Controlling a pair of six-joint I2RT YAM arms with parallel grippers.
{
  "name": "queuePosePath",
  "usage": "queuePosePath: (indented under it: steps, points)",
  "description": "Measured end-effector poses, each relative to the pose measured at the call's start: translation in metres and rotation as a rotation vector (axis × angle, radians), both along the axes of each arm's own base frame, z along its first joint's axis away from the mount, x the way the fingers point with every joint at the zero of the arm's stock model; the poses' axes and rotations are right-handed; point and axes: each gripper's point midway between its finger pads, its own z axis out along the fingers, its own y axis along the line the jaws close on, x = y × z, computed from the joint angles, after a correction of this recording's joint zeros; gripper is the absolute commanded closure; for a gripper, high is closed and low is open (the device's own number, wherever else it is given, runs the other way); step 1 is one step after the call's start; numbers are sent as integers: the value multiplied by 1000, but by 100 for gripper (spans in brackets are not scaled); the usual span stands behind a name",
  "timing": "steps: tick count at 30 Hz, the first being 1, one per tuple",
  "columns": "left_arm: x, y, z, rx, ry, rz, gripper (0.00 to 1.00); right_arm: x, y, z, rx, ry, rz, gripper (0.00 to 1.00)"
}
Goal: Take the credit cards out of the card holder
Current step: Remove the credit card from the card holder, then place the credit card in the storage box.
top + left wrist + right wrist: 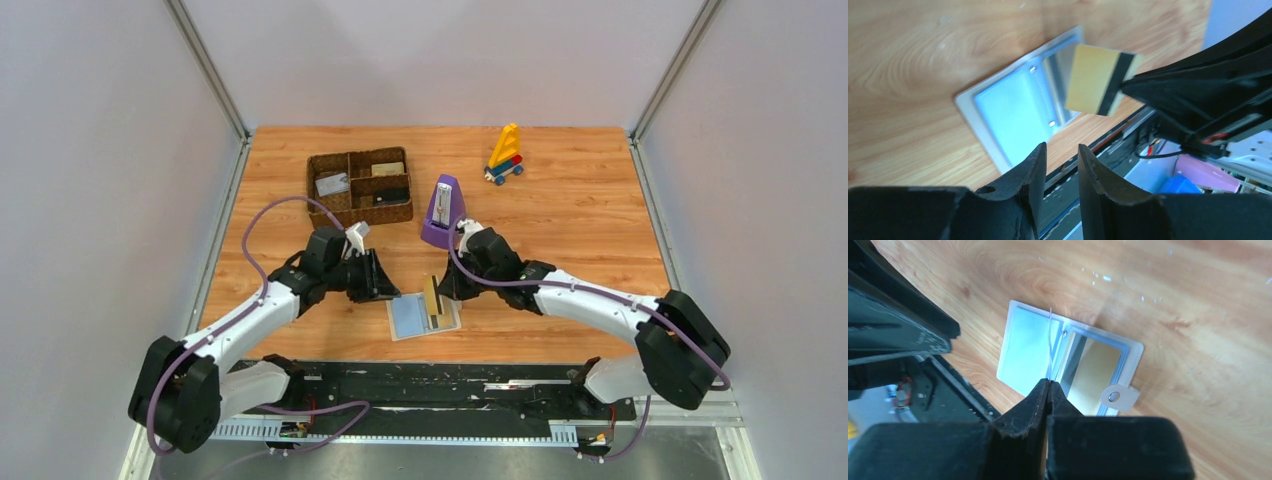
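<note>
The light-blue card holder [410, 318] lies open and flat on the wood near the table's front edge. My right gripper [441, 291] is shut on a tan credit card [432, 300] with a black stripe, held on edge just above the holder's middle. The left wrist view shows this card [1095, 79] clear of the holder [1010, 107]. In the right wrist view it is a thin edge-on line [1050, 345] rising from the shut gripper [1049, 383]. My left gripper [1062, 146] hovers open beside the holder's left side, holding nothing. A tan surface [1093, 371] shows in the holder's right pocket.
A brown woven tray [360, 187] with cards in its compartments stands at the back left. A purple metronome [443, 212] stands just behind my right gripper. A toy of coloured blocks [505, 155] is at the back right. The black base rail [430, 385] runs along the near edge.
</note>
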Motion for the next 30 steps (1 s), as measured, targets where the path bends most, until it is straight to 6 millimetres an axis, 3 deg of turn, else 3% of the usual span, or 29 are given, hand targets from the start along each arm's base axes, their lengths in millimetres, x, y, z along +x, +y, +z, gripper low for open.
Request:
queuePosePath:
  steps: [3, 7, 11, 18, 30]
  points:
    - [9, -6, 32, -50, -69, 6, 54, 3, 1, 12, -64, -150, 35, 100]
    - [11, -11, 54, -103, -85, 22, 45, 0, 3, 21, -179, -358, 113, 100]
    - [9, -13, 61, -134, -59, 46, 41, -8, 8, 31, -266, -533, 192, 100]
    - [11, -19, 73, -196, -24, 78, 39, -20, 22, 65, -271, -761, 247, 100]
    - [17, -28, 91, -287, -29, 99, 45, -27, 30, 64, -349, -863, 293, 100]
